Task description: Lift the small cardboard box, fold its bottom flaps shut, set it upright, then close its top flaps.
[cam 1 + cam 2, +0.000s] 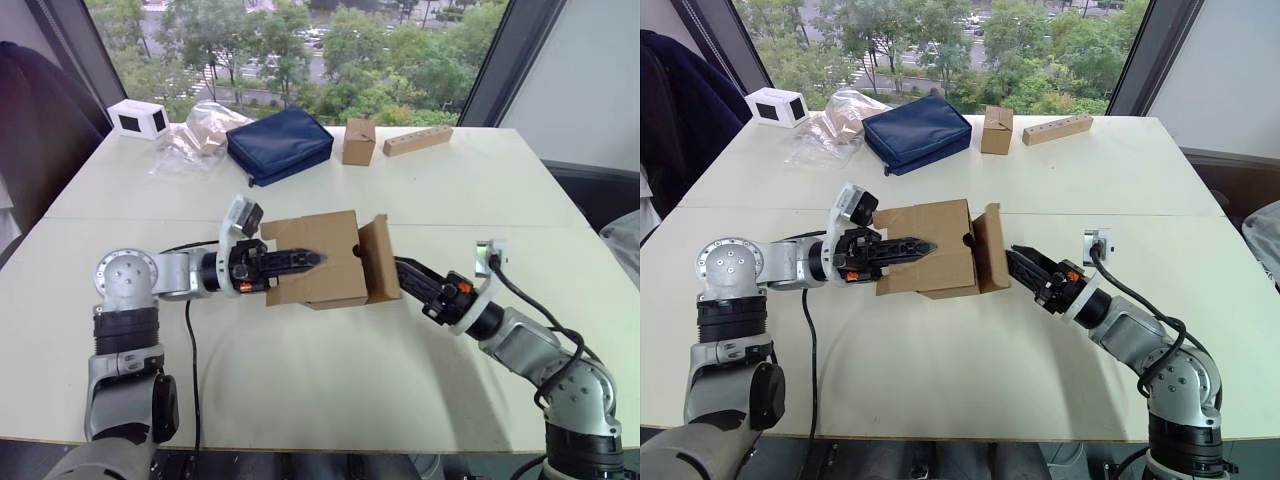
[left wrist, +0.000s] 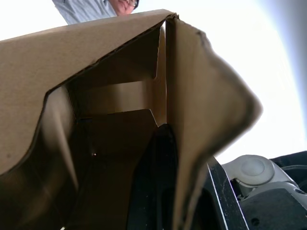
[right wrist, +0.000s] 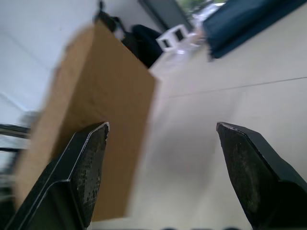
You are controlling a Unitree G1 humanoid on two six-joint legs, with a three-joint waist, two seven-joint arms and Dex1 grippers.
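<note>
The small cardboard box (image 1: pixel 322 270) lies on its side over the middle of the table, one open end toward each arm. My left gripper (image 1: pixel 305 261) is shut on the box's upper wall; in the left wrist view one black finger (image 2: pixel 156 187) sits inside the box (image 2: pixel 115 100). A flap (image 1: pixel 381 260) stands out at the box's right end. My right gripper (image 1: pixel 408 277) is open just right of that flap. In the right wrist view its fingers (image 3: pixel 86 167) are spread wide, the cardboard (image 3: pixel 91 110) beside one of them.
At the table's far side stand a narrow brown box (image 1: pixel 359 141), a tan block with holes (image 1: pixel 417 140), a navy pouch (image 1: pixel 279 144), a clear plastic bag (image 1: pixel 195 135) and a white box (image 1: pixel 138 119). A person's shirt (image 2: pixel 91 8) shows above the cardboard.
</note>
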